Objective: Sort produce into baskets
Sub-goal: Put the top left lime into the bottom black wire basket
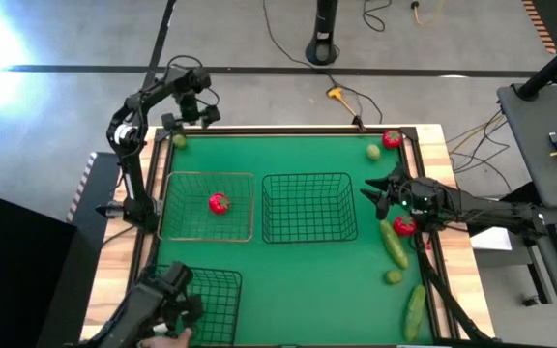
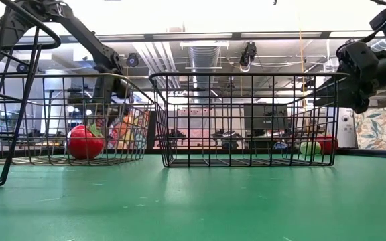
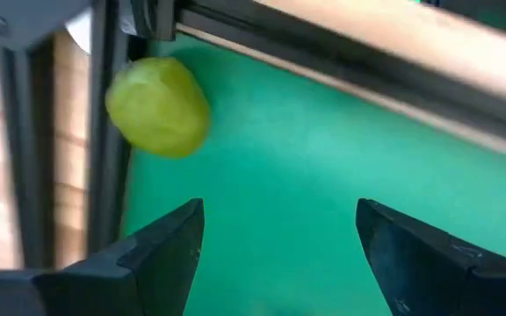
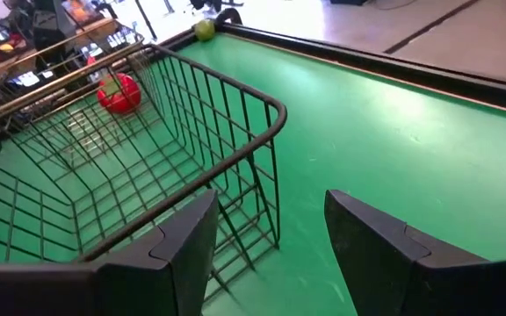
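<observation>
Seen from above, the green worktop (image 1: 298,271) is carrying three wire baskets: a pale brownish basket (image 1: 208,205) left of centre with one red tomato (image 1: 219,203) inside, a dark basket (image 1: 308,207) at centre, empty as far as can be seen, and a third basket (image 1: 206,300) at the lower left.

The left gripper (image 1: 193,108) is hovering at the upper left corner of the worktop, its fingers spread open and holding nothing, above a small yellow-green fruit (image 3: 158,106) that is lying right against the dark edge rail (image 3: 104,132). The risk here is that a finger is likely to strike the rail or nudge the round fruit so it rolls away instead of being caught.

The right gripper (image 1: 377,194) is sitting at the right of the frame beside the centre basket, fingers apart and empty. Most produce is waiting on that side: a tomato (image 1: 392,139) and a green fruit (image 1: 372,151) at upper right, another tomato (image 1: 404,225), two cucumbers (image 1: 393,243) (image 1: 414,309) and a small fruit (image 1: 394,276) lower down. The right arm is lying across them and could knock them about, and its gripper could catch the basket's wire rim.
</observation>
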{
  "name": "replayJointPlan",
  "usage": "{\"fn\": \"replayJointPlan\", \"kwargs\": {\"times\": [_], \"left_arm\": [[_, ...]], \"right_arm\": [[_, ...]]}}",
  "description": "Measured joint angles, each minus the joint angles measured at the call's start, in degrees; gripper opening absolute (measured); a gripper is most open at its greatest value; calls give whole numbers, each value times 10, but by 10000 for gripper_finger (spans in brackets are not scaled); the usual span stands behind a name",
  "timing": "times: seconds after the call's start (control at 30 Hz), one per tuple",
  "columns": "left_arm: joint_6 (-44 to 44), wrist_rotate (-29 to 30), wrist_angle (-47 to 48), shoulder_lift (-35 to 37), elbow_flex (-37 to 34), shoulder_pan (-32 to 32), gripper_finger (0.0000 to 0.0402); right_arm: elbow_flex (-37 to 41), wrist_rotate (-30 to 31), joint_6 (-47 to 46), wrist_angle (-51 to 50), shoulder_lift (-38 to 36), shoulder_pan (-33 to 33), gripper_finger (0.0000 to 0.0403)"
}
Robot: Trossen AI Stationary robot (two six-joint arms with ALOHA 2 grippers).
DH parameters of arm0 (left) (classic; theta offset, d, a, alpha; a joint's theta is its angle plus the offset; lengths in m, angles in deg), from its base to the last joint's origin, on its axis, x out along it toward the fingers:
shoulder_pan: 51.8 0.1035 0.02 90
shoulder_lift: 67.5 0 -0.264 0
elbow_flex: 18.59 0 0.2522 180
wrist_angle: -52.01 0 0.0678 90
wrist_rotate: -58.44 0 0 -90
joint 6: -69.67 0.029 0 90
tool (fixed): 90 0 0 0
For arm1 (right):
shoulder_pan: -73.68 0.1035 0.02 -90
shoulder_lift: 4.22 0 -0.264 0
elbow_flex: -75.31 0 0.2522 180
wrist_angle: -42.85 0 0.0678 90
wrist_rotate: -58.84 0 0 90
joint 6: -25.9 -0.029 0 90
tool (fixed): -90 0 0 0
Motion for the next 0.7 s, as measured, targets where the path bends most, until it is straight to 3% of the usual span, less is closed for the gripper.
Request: {"fn": "replayJointPlan", "kwargs": {"times": [0.2, 0.4, 0.7], "left_arm": [[115, 78, 79, 0, 55, -25, 277], [194, 86, 84, -8, 63, -27, 260], [259, 106, 102, -103, 88, -14, 265]], "right_arm": [[-8, 0, -30, 3, 0, 0, 203], [-9, 0, -70, 3, 0, 0, 203], [-8, 15, -100, 5, 0, 0, 203]]}}
